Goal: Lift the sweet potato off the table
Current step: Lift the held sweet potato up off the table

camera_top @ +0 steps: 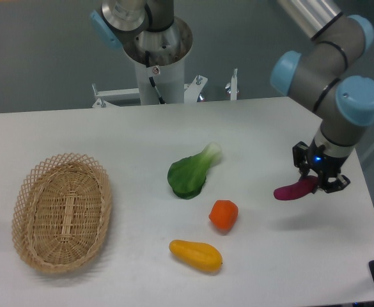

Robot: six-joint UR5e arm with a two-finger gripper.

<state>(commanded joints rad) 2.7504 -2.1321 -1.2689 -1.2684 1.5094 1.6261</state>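
Yellow fruit [195, 254] lies nearest; end effector [319, 182] pinches the sweet potato [295, 189], lengthwise left-right, free end leftward.

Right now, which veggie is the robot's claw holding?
The purple sweet potato, pinched in the gripper on the right. The green leafy vegetable, orange-red vegetable and yellow fruit lie untouched on the table.

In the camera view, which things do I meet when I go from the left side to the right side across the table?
wicker basket → bok choy → orange-red vegetable → sweet potato → gripper, shut on the sweet potato's right end. The yellow-orange fruit overlaps the bok choy and the orange-red vegetable sideways, so it is left out.
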